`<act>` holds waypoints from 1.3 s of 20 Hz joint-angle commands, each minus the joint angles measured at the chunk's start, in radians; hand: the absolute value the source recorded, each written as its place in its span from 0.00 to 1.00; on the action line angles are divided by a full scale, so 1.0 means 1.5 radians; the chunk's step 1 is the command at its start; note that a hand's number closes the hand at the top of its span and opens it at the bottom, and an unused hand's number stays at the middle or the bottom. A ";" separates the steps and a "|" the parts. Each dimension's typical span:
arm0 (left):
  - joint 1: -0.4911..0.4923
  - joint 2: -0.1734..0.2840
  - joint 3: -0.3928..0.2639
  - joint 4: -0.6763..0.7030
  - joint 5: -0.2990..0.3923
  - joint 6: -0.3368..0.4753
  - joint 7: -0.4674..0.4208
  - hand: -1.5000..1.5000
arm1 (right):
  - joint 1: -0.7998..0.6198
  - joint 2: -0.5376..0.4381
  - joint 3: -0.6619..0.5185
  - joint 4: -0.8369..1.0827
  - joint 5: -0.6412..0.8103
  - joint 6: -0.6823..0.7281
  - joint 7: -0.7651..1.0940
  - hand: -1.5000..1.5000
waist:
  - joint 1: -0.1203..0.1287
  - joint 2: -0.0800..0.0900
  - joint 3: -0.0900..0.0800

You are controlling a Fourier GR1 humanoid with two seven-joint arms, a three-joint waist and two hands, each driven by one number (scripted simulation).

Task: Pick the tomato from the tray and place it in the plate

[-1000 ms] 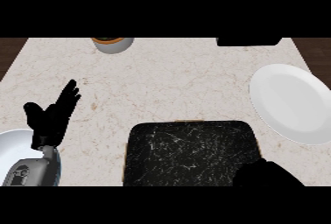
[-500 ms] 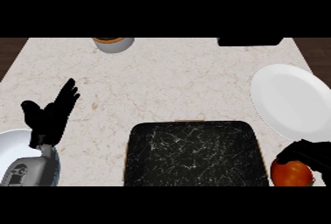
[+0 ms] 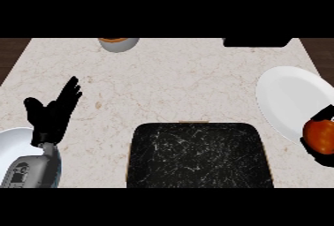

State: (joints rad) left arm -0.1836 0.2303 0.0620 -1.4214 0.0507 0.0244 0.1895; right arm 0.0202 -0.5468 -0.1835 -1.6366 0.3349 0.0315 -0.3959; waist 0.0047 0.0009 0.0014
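Observation:
The red-orange tomato (image 3: 320, 135) is at the right edge of the head view, with my right hand (image 3: 321, 154) curled round it; black fingers show above and below it. It hangs over the lower right rim of the white plate (image 3: 290, 99). The black marbled tray (image 3: 199, 155) lies at the bottom centre with nothing on it. My left hand (image 3: 53, 110) rests open at the left, fingers pointing up, away from the tray.
A grey bowl with something orange inside (image 3: 118, 43) stands at the counter's far edge. A black object (image 3: 256, 42) sits at the far right. A white round dish (image 3: 16, 145) lies under my left forearm at the lower left.
My right hand has carried the tomato from beside the tray's right edge up and to the right, onto the plate's lower rim. The left hand has stayed still.

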 commanded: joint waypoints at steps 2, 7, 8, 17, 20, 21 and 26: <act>0.019 -0.015 -0.015 -0.016 -0.010 -0.004 0.005 0.50 | -0.123 -0.040 -0.057 0.178 -0.008 0.026 -0.031 1.00 | 0.003 0.000 -0.001; 0.021 -0.015 -0.008 0.013 -0.015 -0.013 -0.039 0.50 | -0.248 -0.061 -0.035 0.421 0.072 -0.015 -0.124 1.00 | 0.012 0.004 0.000; 0.014 -0.004 0.008 0.002 -0.003 -0.017 -0.023 0.50 | -0.248 -0.077 -0.036 0.437 0.084 -0.012 -0.134 1.00 | 0.010 0.003 0.000; -0.036 0.005 0.017 0.053 -0.003 -0.030 -0.020 0.50 | -0.370 -0.101 0.013 0.728 0.133 0.092 -0.248 0.00 | 0.017 0.008 0.001; -0.017 -0.027 -0.006 0.017 -0.019 -0.003 -0.011 0.50 | -0.384 -0.100 -0.010 0.812 0.132 0.055 -0.361 0.00 | 0.023 0.009 0.002; 0.004 -0.024 0.000 0.020 -0.010 -0.017 -0.023 0.50 | -0.391 -0.104 -0.015 0.815 0.130 0.054 -0.382 0.00 | 0.016 0.006 0.001; -0.017 -0.009 0.011 0.053 -0.019 -0.018 -0.038 0.50 | -0.448 -0.110 -0.069 0.775 0.037 0.175 -0.447 0.00 | 0.009 0.005 0.000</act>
State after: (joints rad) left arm -0.2066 0.2127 0.0722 -1.3859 0.0338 -0.0011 0.1641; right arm -0.5795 -0.7024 -0.2429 -0.4859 0.4605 0.1688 -0.9673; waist 0.0237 0.0078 0.0042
